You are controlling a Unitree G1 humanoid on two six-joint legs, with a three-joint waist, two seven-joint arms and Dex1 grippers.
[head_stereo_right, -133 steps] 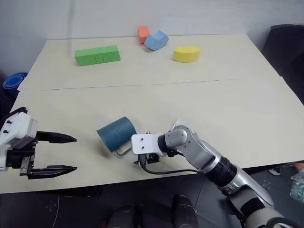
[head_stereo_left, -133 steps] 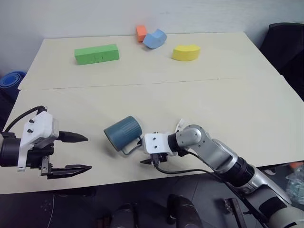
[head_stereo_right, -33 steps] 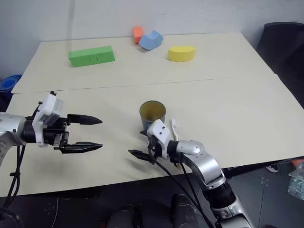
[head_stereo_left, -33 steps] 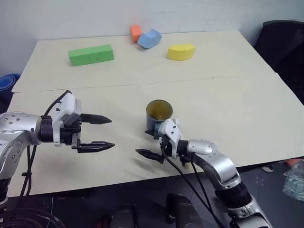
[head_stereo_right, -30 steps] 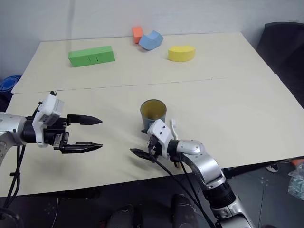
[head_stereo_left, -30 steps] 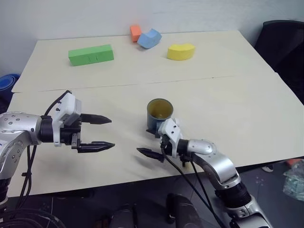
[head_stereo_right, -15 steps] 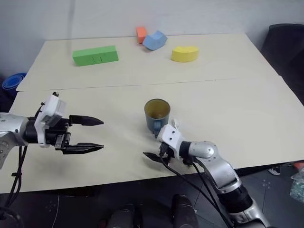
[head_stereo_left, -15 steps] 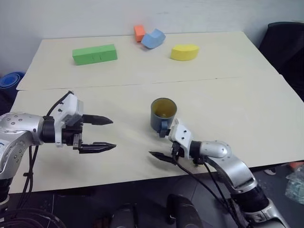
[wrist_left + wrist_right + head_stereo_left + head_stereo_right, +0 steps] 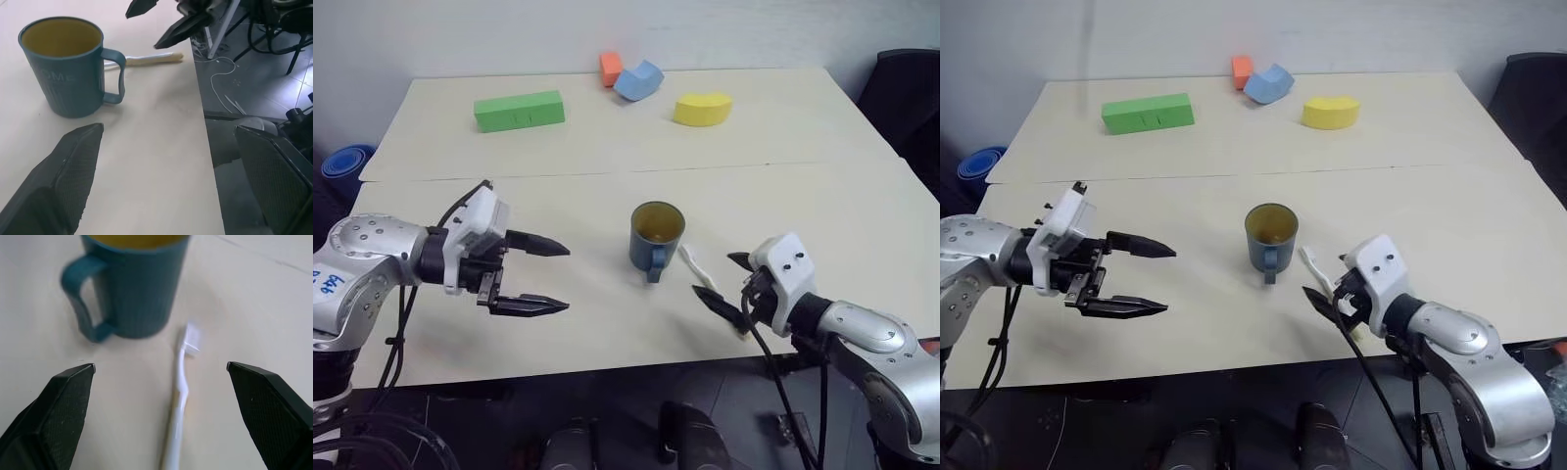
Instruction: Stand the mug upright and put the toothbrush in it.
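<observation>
Pale table (image 9: 822, 117). Far side, well beyond the left gripper (image 9: 540, 276): green foam block (image 9: 519, 110). Well beyond the right gripper (image 9: 724, 286): yellow curved block (image 9: 702, 108); light blue curved block (image 9: 639, 79) touching orange block (image 9: 610, 68).

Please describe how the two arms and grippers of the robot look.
Both arms are silver-grey metal with black joints and loose black cables. Each wrist carries a white block. The left gripper and right gripper each have two black pointed fingers.

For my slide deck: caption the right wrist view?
Open right end effector facing toothbrush lying beside upright mug.
</observation>
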